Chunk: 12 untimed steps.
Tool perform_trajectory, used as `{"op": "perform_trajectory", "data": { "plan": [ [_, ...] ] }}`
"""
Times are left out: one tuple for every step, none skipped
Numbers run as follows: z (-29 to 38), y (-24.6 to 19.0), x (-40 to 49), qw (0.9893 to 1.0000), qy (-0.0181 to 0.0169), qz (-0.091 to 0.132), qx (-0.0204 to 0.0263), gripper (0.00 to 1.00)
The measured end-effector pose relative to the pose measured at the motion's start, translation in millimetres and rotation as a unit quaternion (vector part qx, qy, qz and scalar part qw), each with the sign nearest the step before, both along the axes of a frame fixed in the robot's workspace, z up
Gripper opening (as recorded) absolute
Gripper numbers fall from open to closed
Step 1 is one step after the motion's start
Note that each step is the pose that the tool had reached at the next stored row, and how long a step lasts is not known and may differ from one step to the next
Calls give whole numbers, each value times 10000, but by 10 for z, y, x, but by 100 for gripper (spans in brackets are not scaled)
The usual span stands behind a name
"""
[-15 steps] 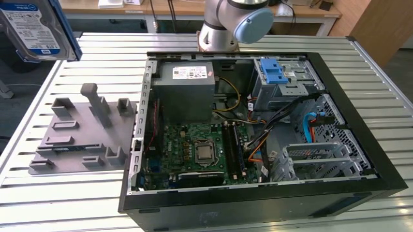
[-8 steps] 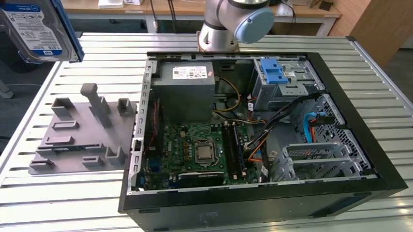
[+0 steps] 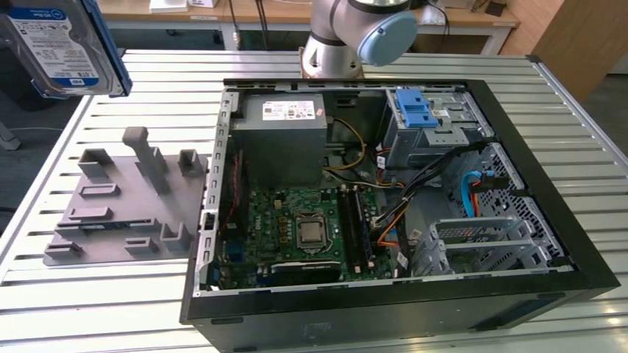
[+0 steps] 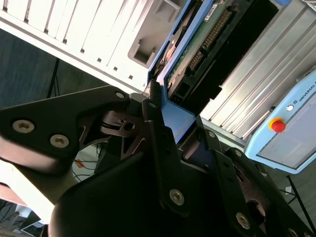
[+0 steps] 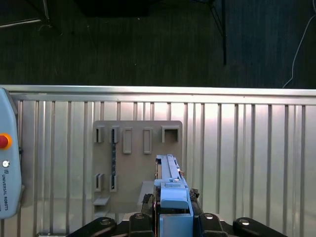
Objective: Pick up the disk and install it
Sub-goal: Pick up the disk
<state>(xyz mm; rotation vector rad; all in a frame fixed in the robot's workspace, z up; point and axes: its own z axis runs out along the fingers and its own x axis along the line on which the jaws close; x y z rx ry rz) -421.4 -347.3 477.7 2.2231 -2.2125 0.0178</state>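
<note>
High off the table, to the exterior view's left of the open computer case (image 3: 393, 309), the claw (image 4: 177, 116) is closed tight on the disk (image 3: 59, 48). In the second wrist view a black finger (image 4: 157, 123) presses on each side of the disk's blue rail. The disk hangs clear of everything, with its label facing the exterior camera. Below it, in the first wrist view, lies a grey holder plate (image 5: 138, 163) with slots. This plate rests on the slatted metal table (image 3: 569, 132), just beside the case on the exterior view's left. Inside the case are a green circuit board (image 3: 294, 228), a grey metal box (image 3: 284, 136) and, at a far corner, a blue latch strip (image 3: 417, 114). Beyond the case's far wall stands the arm's base (image 3: 339, 37).
</note>
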Motion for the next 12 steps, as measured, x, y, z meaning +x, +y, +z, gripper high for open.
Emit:
{"op": "perform_trajectory", "data": {
  "plan": [
    [1, -6, 9, 10000, 0, 0, 0, 36],
    [2, -12, 17, 10000, 0, 0, 1, 36],
    [3, -18, 26, 10000, 0, 0, 1, 36],
    [4, -23, 34, 10000, 0, 0, 2, 36],
    [5, -28, 42, 10000, 0, 0, 2, 36],
    [5, -33, 50, 10000, 0, 0, 3, 36],
    [6, -39, 59, 10000, 0, 0, 3, 36],
    [7, -44, 68, 10000, 0, 0, 4, 36],
    [7, -49, 77, 10000, 0, 0, 4, 36],
    [8, -54, 86, 10000, 0, 0, 5, 36],
    [9, -59, 95, 10000, 0, 0, 5, 36],
    [10, -65, 105, 10000, 0, 0, 5, 36]
  ]
}}
